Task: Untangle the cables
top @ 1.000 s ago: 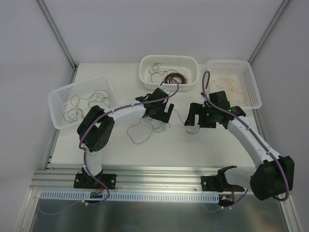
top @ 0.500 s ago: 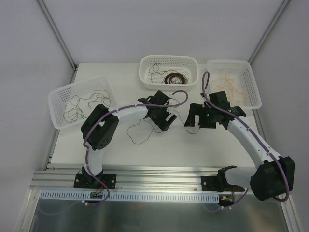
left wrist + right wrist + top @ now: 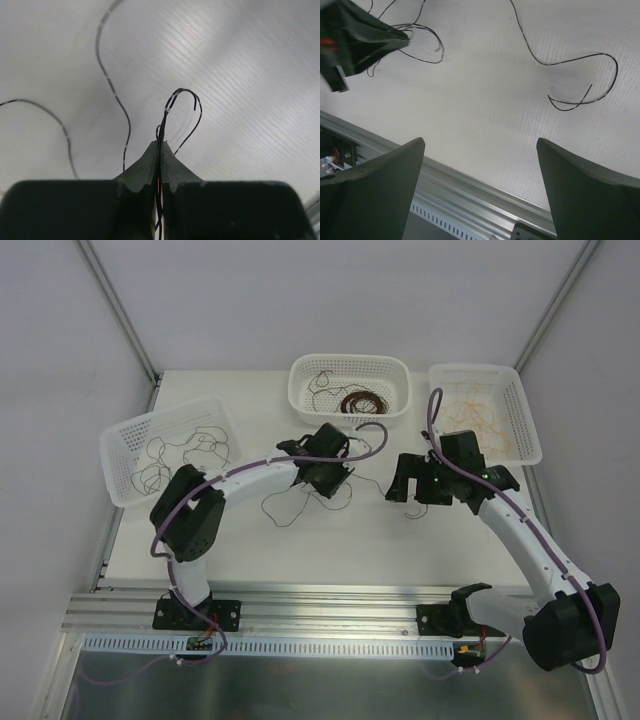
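Our left gripper (image 3: 160, 145) is clamped on one thin black cable (image 3: 180, 90), and our right gripper (image 3: 480, 144) hangs with its fingers wide apart.

Seen from the left wrist, the two fingertips press together with the dark strand pinched between them. Just ahead of the tips the strand rises into a small loop, then curls back down over the white table (image 3: 350, 540). More loose cables (image 3: 116, 96) squiggle across the table ahead of the tips and to their left. The right gripper holds nothing. Another strand (image 3: 570, 60) lies on the table ahead of it, toward its right finger. From above, two white baskets (image 3: 349, 359) sit beyond both grippers and a third to their left, each with more strands inside.
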